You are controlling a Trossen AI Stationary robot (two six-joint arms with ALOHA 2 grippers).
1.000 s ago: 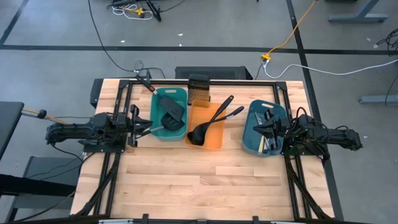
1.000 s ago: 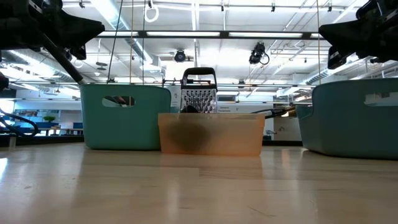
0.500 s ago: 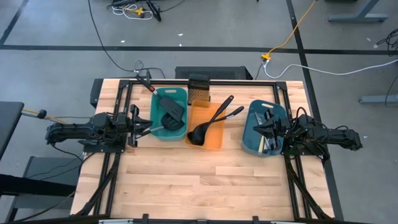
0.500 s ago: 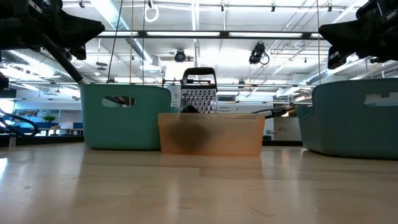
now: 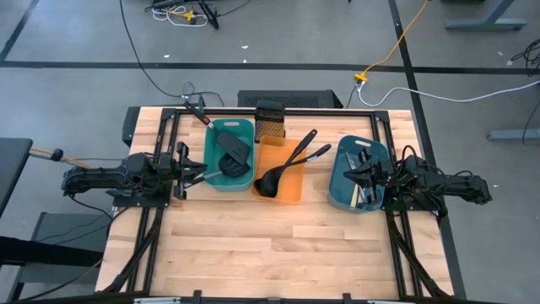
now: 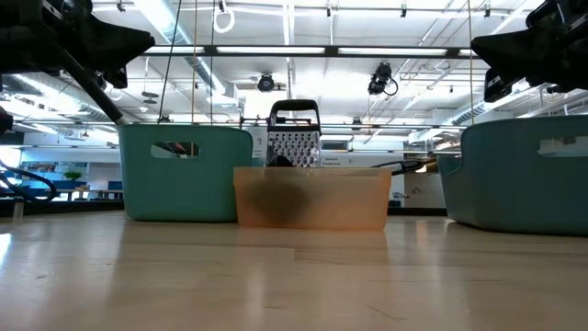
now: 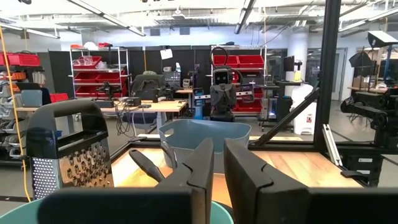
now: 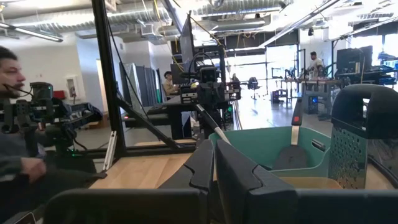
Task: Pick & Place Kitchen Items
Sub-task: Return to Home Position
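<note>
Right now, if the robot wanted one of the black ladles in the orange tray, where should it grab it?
Grip the ladle by its handle's free end, probably from above. Its bowl lies low in the orange tray against the other ladle; the handle slants out over the rim toward the blue tray, where the right hand waits.

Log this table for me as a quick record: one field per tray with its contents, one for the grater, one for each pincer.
teal tray: black spatulas
orange tray: black ladles, handles sticking out past the right rim
blue tray: cutlery, pieces too small to count
grater: upright behind the trays
left pincer: shut, empty, raised beside the teal tray
right pincer: shut, empty, raised above the blue tray
</note>
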